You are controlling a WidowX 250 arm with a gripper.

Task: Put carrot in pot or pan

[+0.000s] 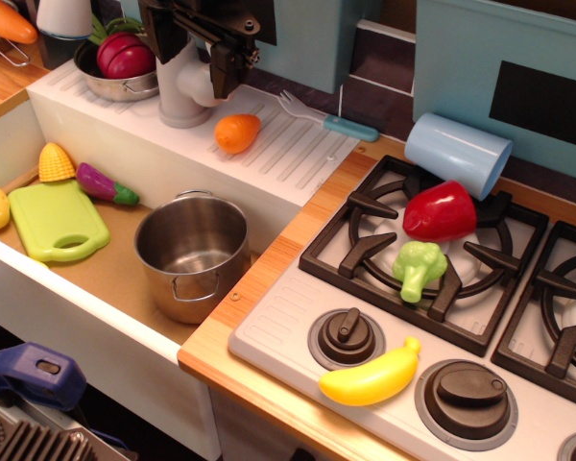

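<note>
Claw (232,84): hanging above the carrot (237,133), jaws apart, empty. Lowering straight down, straddling its middle, would grip best. Pot (193,253): standing lower-left, empty.

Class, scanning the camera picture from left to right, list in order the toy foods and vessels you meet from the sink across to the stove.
Corn cob → eggplant → steel pot → carrot → banana → broccoli → blue cup.

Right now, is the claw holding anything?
No, nothing is held. The claw hangs above the carrot, not touching it. The pot sits empty in the sink.
</note>
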